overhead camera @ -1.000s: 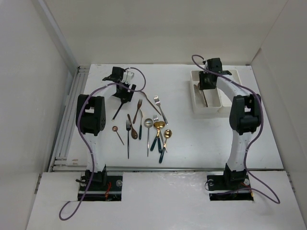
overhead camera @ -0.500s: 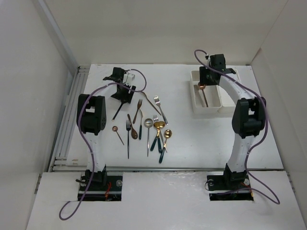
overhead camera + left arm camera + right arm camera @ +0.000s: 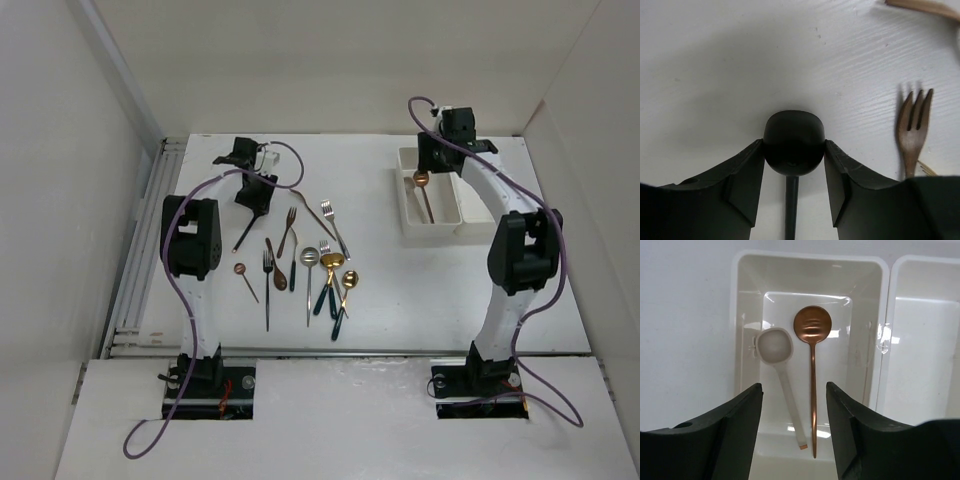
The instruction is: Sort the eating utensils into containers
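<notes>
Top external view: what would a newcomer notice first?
A scatter of loose utensils lies left of centre, where the left gripper flanks the bowl of a black spoon. At the back right, the open right gripper hangs over the white tray, a copper spoon and cream spoon in its left compartment.

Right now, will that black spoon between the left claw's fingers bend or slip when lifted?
The black spoon is likely stiff: its thin handle runs straight. Its smooth, rounded bowl, flanked by the left gripper, might pivot or slip. Probably light, being slim.
</notes>
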